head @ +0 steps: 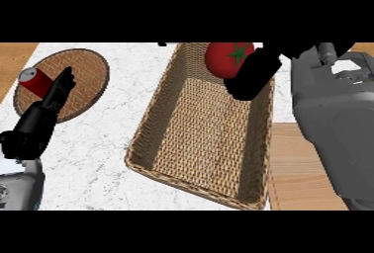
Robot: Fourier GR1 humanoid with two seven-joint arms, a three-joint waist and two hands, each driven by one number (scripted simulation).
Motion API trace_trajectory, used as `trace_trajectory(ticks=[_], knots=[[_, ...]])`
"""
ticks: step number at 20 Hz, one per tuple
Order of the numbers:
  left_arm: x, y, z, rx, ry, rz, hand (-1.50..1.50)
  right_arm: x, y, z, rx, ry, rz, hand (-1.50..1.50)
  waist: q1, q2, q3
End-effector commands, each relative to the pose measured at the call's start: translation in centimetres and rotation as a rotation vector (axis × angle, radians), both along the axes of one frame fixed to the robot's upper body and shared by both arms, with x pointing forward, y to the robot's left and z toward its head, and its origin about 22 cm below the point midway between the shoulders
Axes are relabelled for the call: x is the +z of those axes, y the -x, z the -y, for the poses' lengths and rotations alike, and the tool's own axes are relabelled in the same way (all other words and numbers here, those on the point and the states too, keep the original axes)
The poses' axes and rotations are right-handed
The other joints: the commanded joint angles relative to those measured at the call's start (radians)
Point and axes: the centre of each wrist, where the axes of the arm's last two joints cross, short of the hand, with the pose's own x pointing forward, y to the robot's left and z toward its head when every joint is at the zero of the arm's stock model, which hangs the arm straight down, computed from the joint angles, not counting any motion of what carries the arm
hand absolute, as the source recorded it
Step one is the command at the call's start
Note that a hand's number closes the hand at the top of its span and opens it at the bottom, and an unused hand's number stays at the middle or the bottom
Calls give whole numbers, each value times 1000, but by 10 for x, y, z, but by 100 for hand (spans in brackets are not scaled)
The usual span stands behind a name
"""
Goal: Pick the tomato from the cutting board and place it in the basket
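Note:
A red tomato with a green star-shaped stem hangs over the far end of the long wicker basket. My right hand is curled round it from the right, and its dark fingers hide the tomato's right side. The wooden cutting board lies to the right of the basket, partly under my right forearm. My left hand rests at the left, fingers straight and pointing up, holding nothing.
A round woven mat lies at the upper left with a red can on it, just beside my left fingers. White marble counter runs between the mat and the basket.

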Motion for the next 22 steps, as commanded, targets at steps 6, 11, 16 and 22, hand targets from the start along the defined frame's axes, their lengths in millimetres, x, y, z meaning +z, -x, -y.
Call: trace_trajectory(ticks=[6, 11, 16, 22], knots=[[-3, -5, 5, 23, 4, 1, 0, -1, 7, -7, -7, -32, -164, -150, -3, 0, 1], [-1, -2, -3, 10, -10, 13, 0, 13, -3, 5, -40, -268, -51, -150, 8, 4, 1], [-8, 6, 4, -7, 5, 9, 0, 22, 1, 40, -213, -581, 79, -150, 5, 1, 2], [9, -8, 3, 26, 3, -3, 0, 22, 4, 87, -392, -738, 176, -150, -11, 2, 2]])
